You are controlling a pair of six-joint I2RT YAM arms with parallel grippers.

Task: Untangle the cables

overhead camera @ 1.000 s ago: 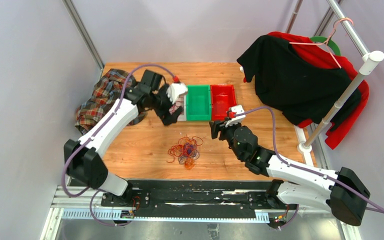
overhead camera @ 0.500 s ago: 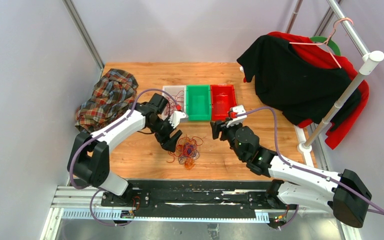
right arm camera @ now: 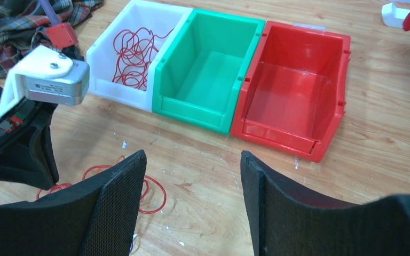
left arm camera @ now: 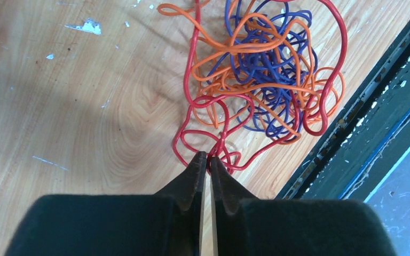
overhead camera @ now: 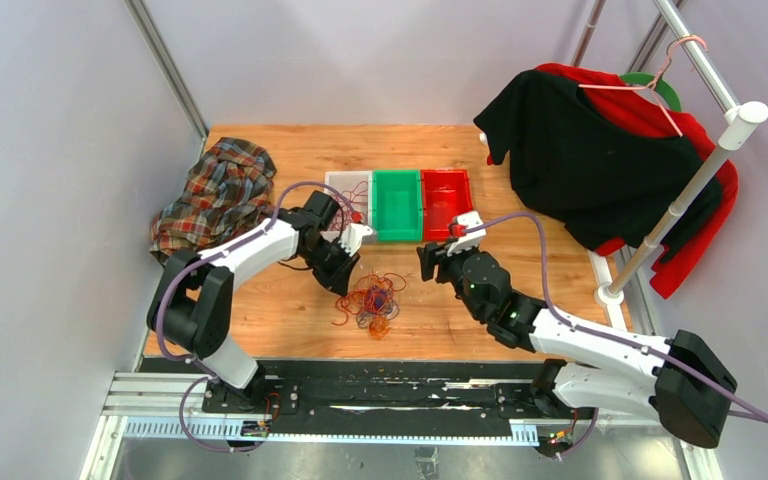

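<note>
Where the overhead view gives only one small tangle of thin red, orange and purple wires [overhead camera: 372,300] on the wooden worktop [overhead camera: 280,312], three colours are told apart in the left wrist view, and the left fingers [left arm camera: 191,178] are seen pressed almost together on one red strand. Three plastic bins, a white bin [right arm camera: 102,80], a green bin [right arm camera: 192,109] and a red bin [right arm camera: 277,134], are shown by the right wrist view beyond the widely spread right fingers [right arm camera: 121,184], with one coiled red wire [right arm camera: 131,58] lying in the white one.

Cables [left arm camera: 256,74]: red, orange and purple tangle. Table [overhead camera: 290,310]: light brown wood grain with white flecks. Left to right: white bin [right arm camera: 117,93] with red cable inside, green bin [right arm camera: 192,114], red bin [right arm camera: 277,133]. Far left, cloth [overhead camera: 210,195]: red-green-white plaid. Right: black top [overhead camera: 580,150] over red top [overhead camera: 700,240].
</note>
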